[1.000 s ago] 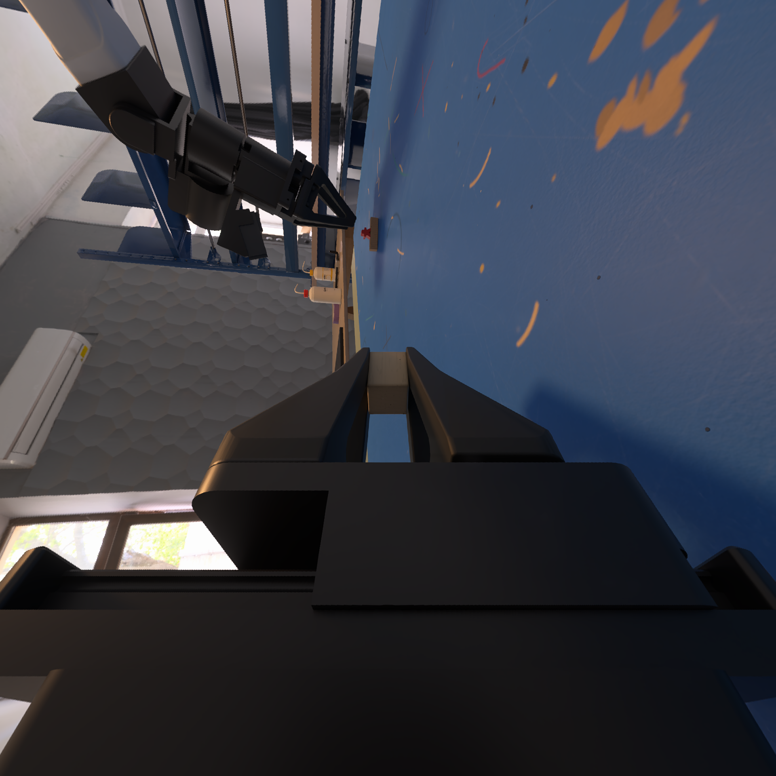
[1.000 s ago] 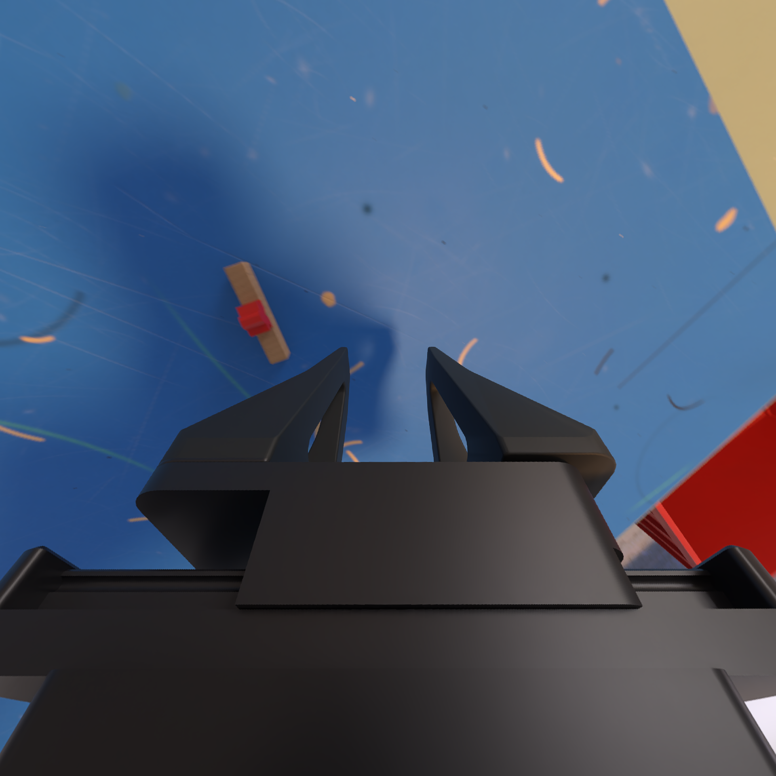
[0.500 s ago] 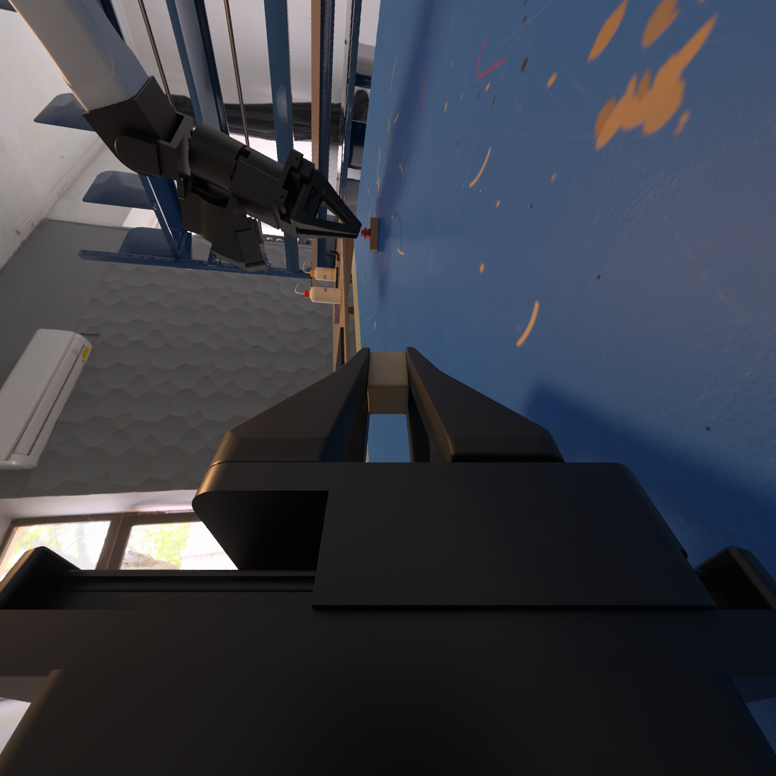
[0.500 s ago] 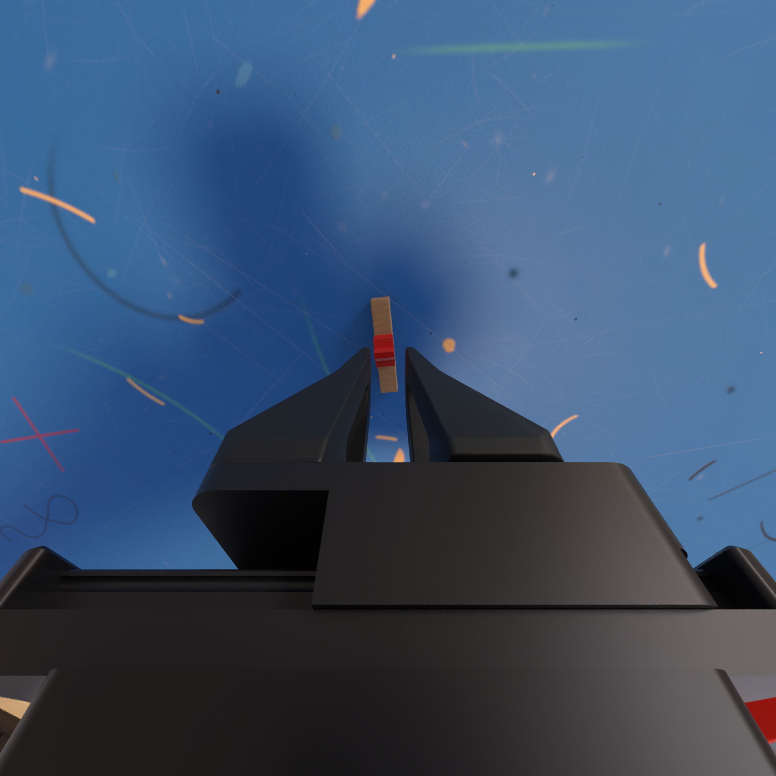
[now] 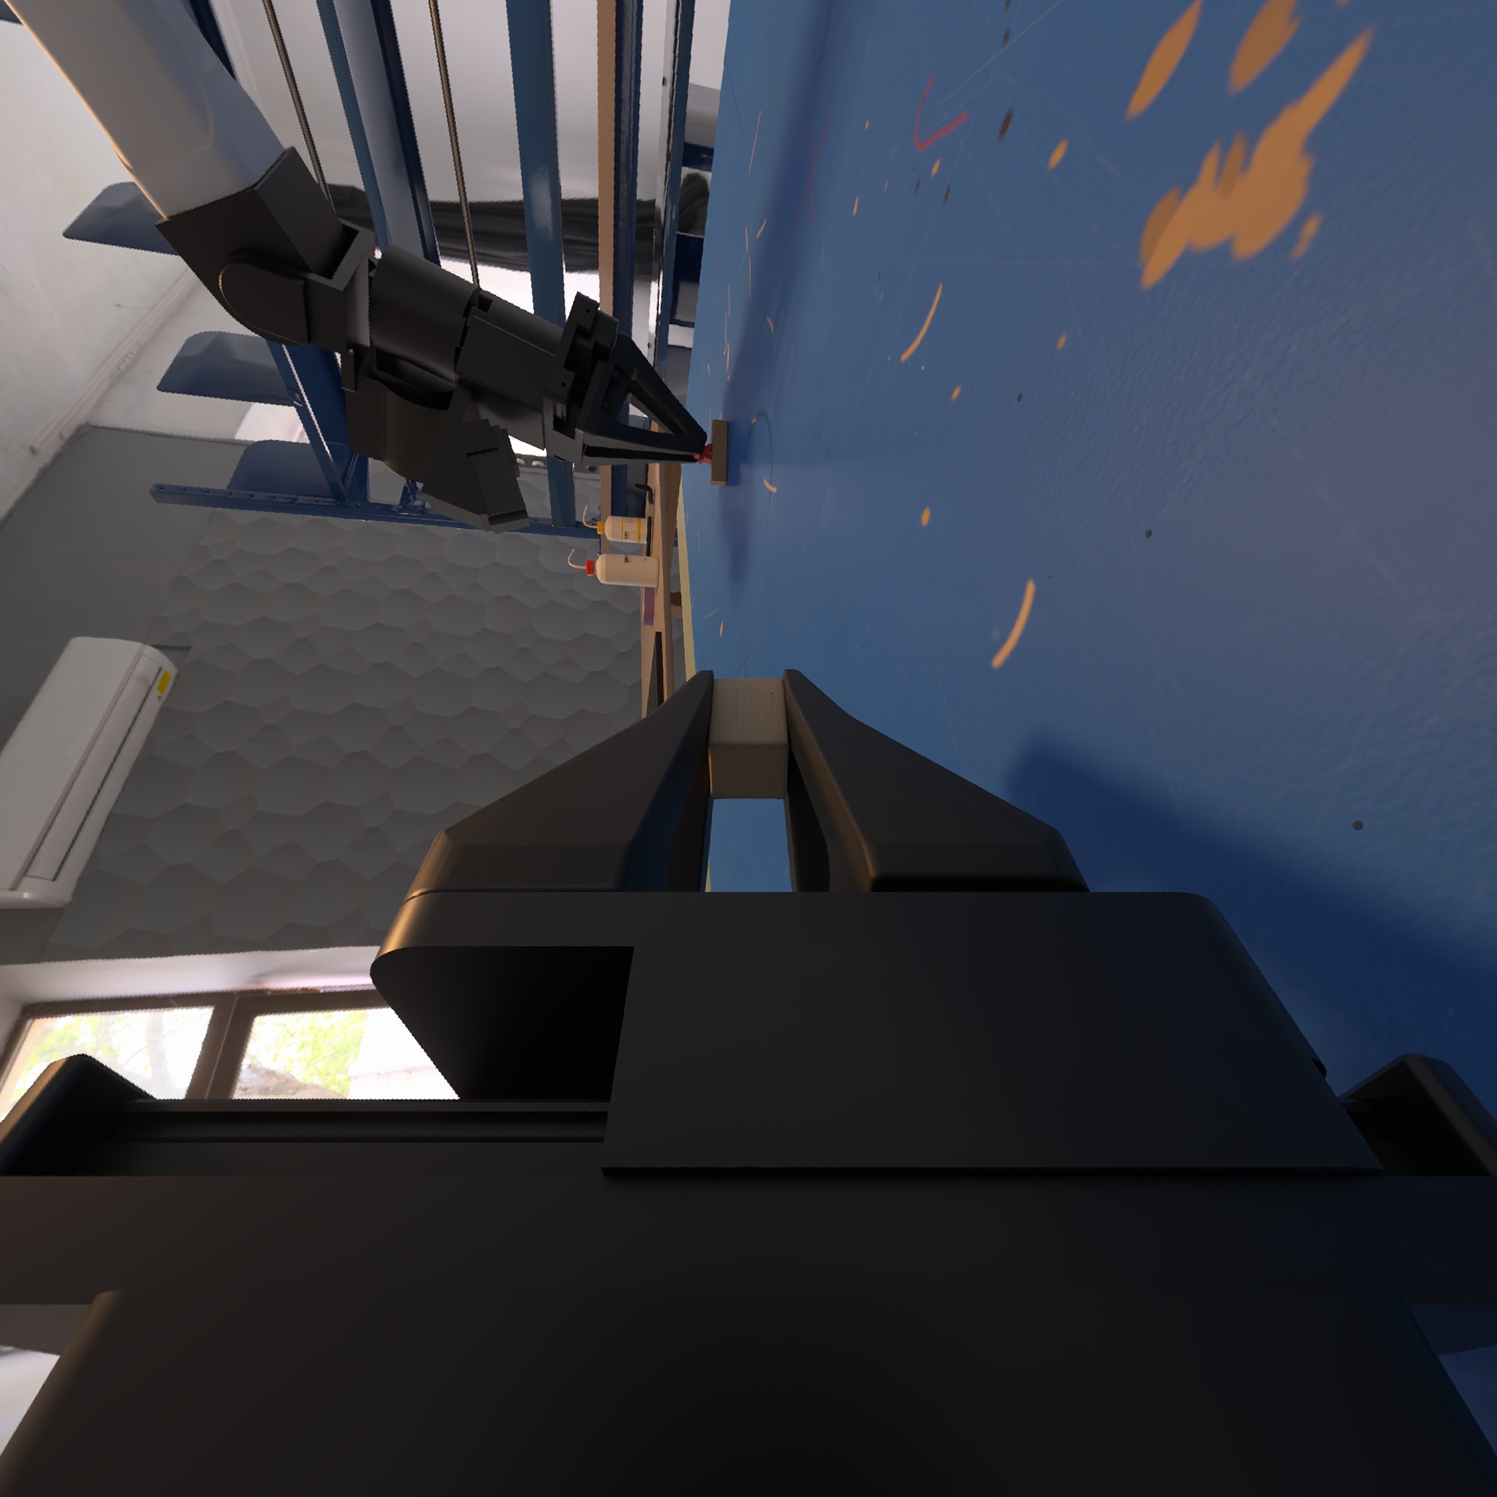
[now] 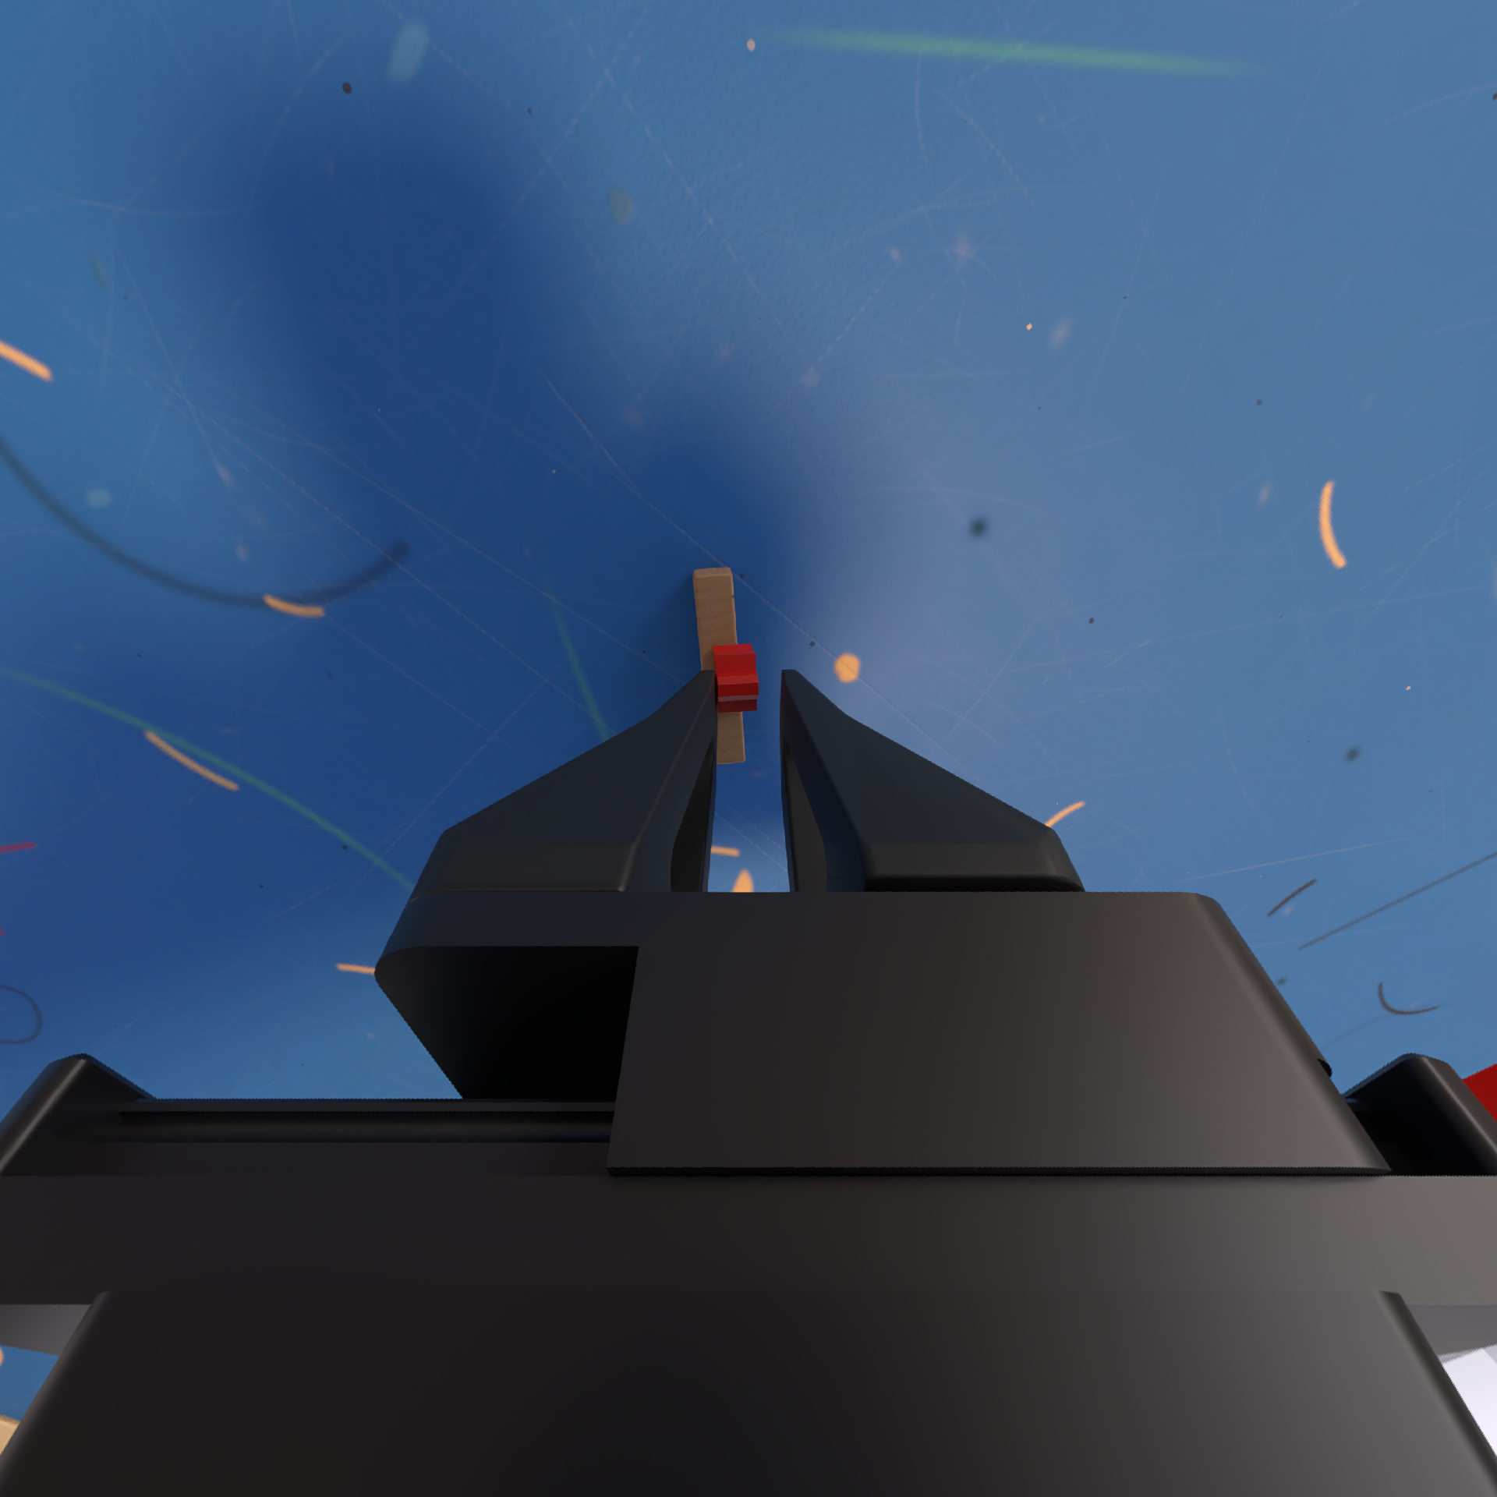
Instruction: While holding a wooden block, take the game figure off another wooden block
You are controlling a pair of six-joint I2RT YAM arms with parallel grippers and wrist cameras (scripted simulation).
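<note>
Clearly the red game figure (image 6: 735, 677) is small, light and rigid; it sits atop a thin wooden block (image 6: 714, 616) on the blue counter (image 6: 1053, 243). Right end effector (image 6: 747, 688) brackets it, fingers not yet closed, best gripping its flat sides. Left end effector (image 5: 747, 705) is clamped on the pale wooden block (image 5: 747, 733).

Left gripper (image 5: 747, 688): matte black, two wedge-shaped fingers (image 5: 891, 778) tapering to narrow tips, broad at the base, flat inner faces. Behind the fingers, a wide black body with a raised flat plate and a horizontal rail groove.

Right gripper (image 6: 747, 688): same black build. Seen from the left wrist view, its triangular open-framed fingers sit on a blocky black wrist joined to a white arm link (image 5: 138, 89).
</note>
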